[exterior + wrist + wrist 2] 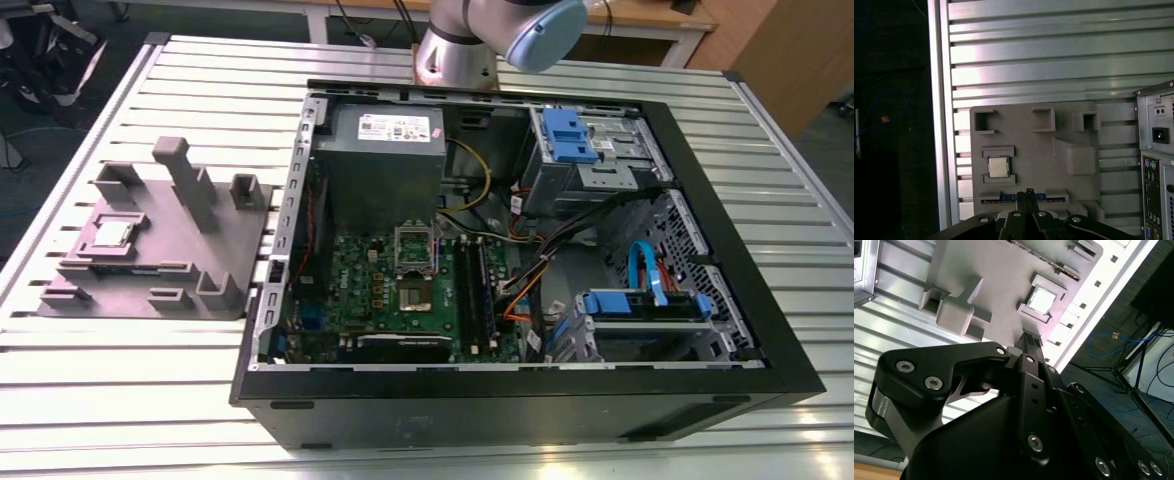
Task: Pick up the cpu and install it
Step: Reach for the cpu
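My jaws are drawn together into a narrow tip with nothing held between them. In both wrist views they hang above the grey plastic holder block with upright posts, clear of it and apart from the chip.

The cpu, a small flat square with a silvery metal top and a paler rim, lies flat in its shallow pocket on the holder block, framed by 2 low ledges. In the first wrist view my closed tip points at the block just beside that pocket. In the second wrist view the cpu sits a little beyond the tip.

The holder block rests on the ribbed aluminium surface. On the exterior view's right of the block, just beside it, lies the open black computer case, with its green motherboard facing up. In that view the cpu shows as a pale square on the side of the block away from the case. My silver arm with its blue cap rises behind the case.
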{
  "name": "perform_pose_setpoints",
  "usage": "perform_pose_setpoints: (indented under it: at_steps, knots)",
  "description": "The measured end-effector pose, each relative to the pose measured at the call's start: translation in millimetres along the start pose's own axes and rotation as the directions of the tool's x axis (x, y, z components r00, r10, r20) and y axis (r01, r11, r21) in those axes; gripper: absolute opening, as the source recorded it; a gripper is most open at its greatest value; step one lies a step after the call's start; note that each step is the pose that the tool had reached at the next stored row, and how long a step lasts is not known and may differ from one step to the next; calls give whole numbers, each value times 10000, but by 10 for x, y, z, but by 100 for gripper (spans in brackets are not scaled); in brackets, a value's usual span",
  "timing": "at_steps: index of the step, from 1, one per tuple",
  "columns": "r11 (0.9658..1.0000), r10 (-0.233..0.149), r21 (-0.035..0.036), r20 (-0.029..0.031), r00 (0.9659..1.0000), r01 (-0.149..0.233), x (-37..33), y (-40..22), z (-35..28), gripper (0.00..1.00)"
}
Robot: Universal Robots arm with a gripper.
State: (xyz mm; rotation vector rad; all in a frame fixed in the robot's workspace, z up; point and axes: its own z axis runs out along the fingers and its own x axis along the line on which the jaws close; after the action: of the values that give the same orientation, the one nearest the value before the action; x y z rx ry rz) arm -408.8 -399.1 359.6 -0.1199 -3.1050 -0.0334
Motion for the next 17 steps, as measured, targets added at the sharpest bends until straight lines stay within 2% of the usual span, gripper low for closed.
perform_pose_setpoints:
  at_steps: [6, 17]
  knots:
    - [10000, 0, -1, 0, 10000, 0, 66, -5, 4, 10]
    - [10000, 0, -1, 0, 10000, 0, 296, -23, 19, 10]
